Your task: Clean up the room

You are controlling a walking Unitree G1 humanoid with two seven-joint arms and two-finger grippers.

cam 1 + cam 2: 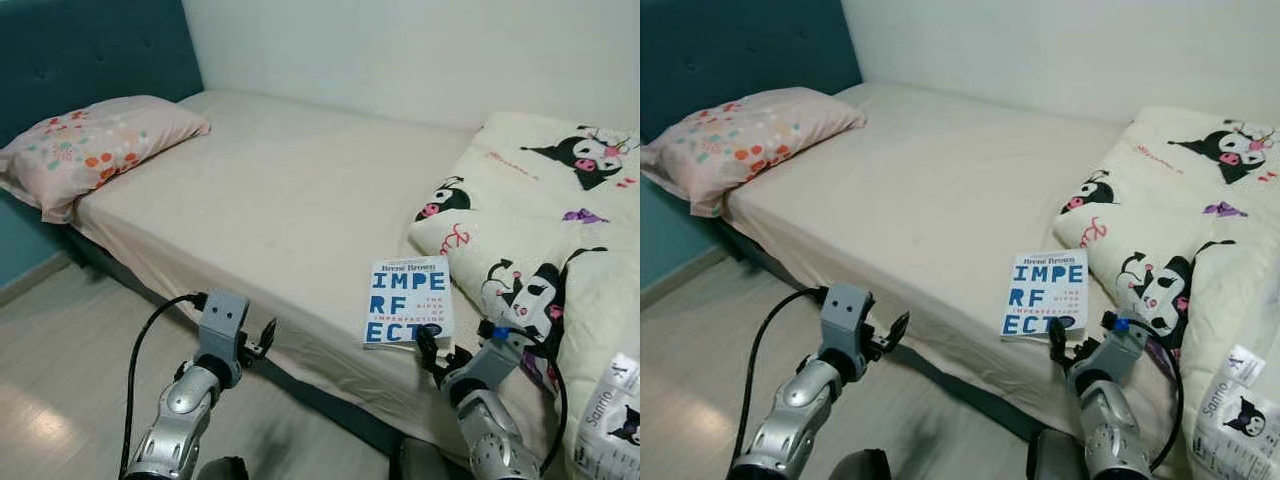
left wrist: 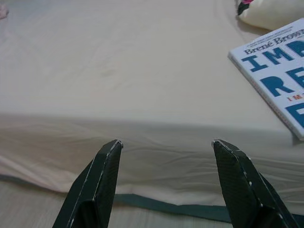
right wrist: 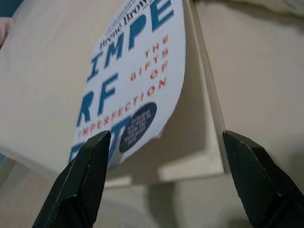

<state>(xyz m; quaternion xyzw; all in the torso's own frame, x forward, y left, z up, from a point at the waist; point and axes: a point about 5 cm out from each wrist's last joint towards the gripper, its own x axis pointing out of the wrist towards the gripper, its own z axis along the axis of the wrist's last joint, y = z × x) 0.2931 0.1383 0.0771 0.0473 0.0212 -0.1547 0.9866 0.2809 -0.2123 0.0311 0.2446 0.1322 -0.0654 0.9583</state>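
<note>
A white paperback with big blue letters, the book (image 1: 408,301), lies on the cream bed sheet (image 1: 280,200) near the bed's front edge. My right gripper (image 1: 432,352) is open just below the book's near corner. In the right wrist view the book (image 3: 137,80) has its cover curling up from the pages, between my spread fingers (image 3: 83,180). My left gripper (image 1: 262,338) is open in front of the mattress side, left of the book (image 2: 280,80), holding nothing.
A dotted pink pillow (image 1: 90,145) rests at the bed's head by a teal headboard (image 1: 80,50). A cartoon-print duvet (image 1: 560,230) is bunched on the bed's right side. Pale wood floor (image 1: 60,390) lies to the left.
</note>
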